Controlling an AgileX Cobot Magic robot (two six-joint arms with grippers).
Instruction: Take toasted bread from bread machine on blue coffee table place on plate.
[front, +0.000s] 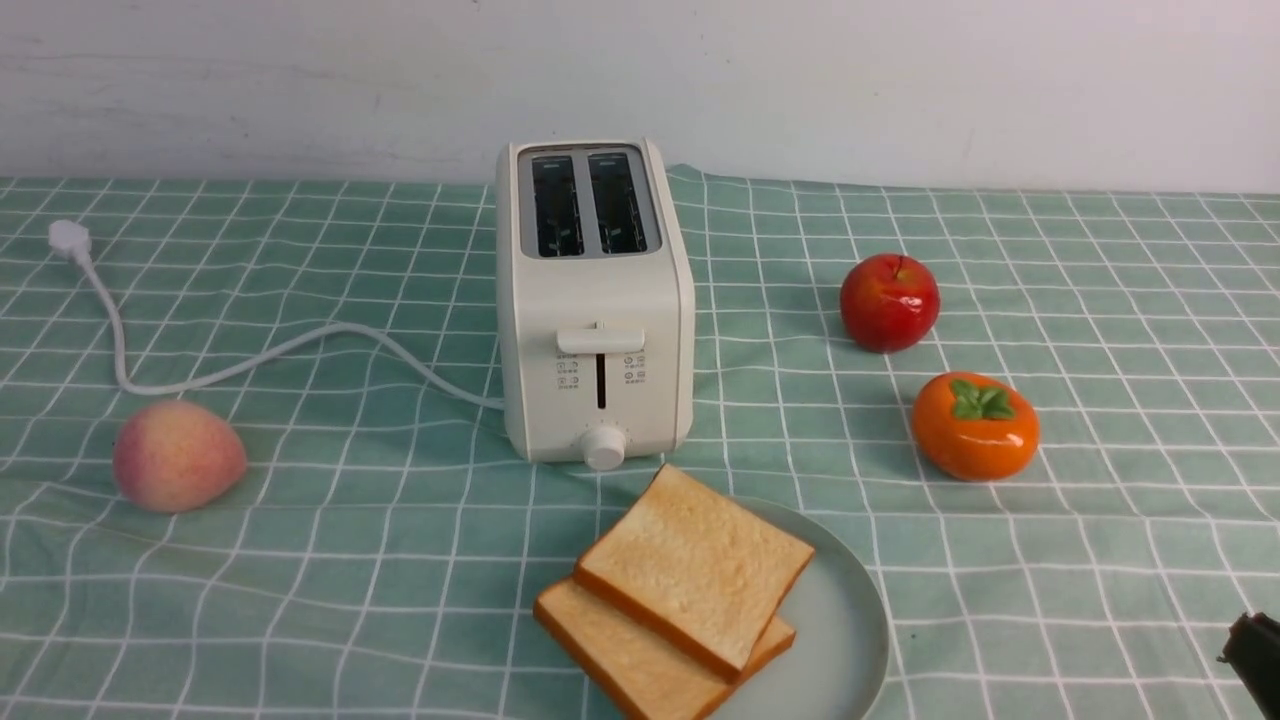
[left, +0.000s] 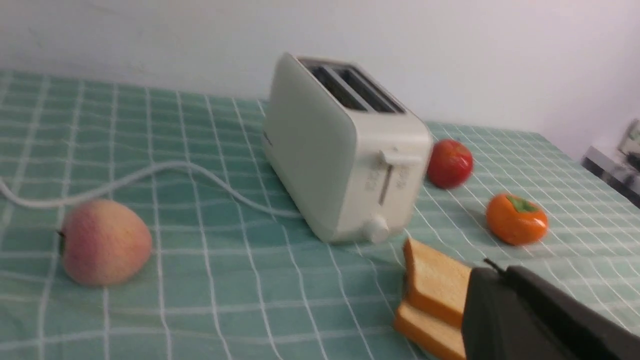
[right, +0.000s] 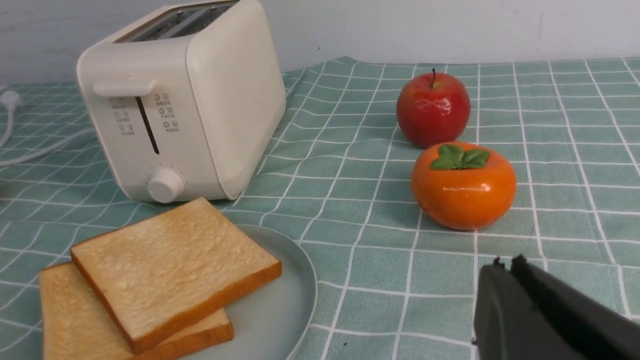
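Two slices of toasted bread (front: 690, 565) lie stacked and overlapping on the pale plate (front: 845, 620) at the front middle of the blue coffee table (front: 300, 560). Behind them stands the cream bread machine (front: 595, 300) with both slots empty. My right gripper (right: 505, 262) is shut with nothing in it, low over the cloth to the right of the plate; only its dark tip (front: 1255, 650) shows in the front view. My left gripper (left: 492, 270) is shut and empty, hovering in front of the toast (left: 435, 285). The left arm is out of the front view.
A peach (front: 178, 455) lies at the left front. A red apple (front: 889, 302) and an orange persimmon (front: 974, 426) sit right of the toaster. The white cord (front: 250, 360) runs left to its plug (front: 68, 240). A white wall stands behind.
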